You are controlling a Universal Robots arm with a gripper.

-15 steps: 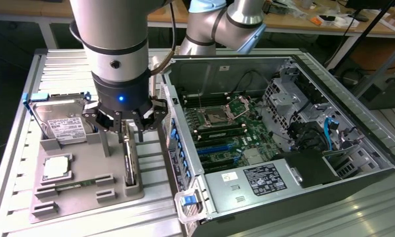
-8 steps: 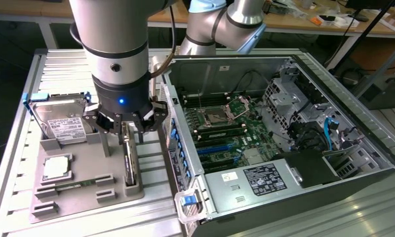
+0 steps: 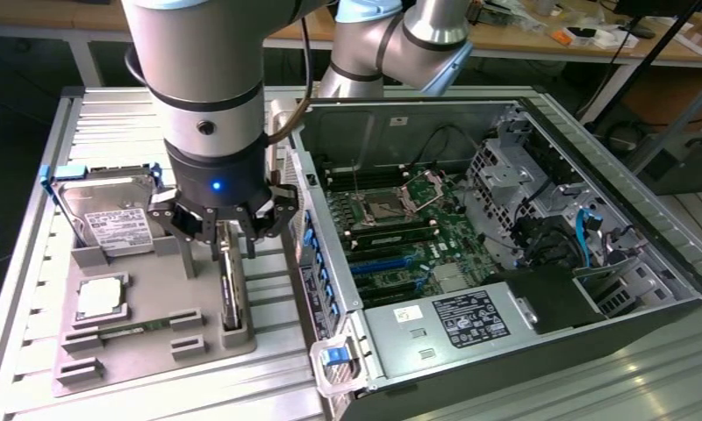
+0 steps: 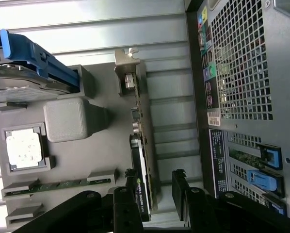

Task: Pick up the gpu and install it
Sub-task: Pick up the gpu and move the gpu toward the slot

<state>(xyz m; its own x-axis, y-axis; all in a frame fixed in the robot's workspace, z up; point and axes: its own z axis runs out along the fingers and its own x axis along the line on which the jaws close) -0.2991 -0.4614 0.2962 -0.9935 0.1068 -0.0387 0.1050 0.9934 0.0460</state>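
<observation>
Gripper (image 3: 232,246) over the gray tray (image 3: 152,294) — fingers (image 4: 179,191) released, 1 on each side of the upright gpu (image 4: 143,165)

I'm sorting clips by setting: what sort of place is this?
Probably a robotics lab or workshop: a robot arm over a metal table, an open computer case, and cluttered wooden benches behind.

Bright even light, soft shadows, pale glare on ribbed table (image 4: 87,19)

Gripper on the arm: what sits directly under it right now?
The slim green-and-black gpu card, standing on edge in the grey plastic holder tray. The open black gripper is lined up over its top edge. The card's lower edge is hidden in the tray's slot.
</observation>
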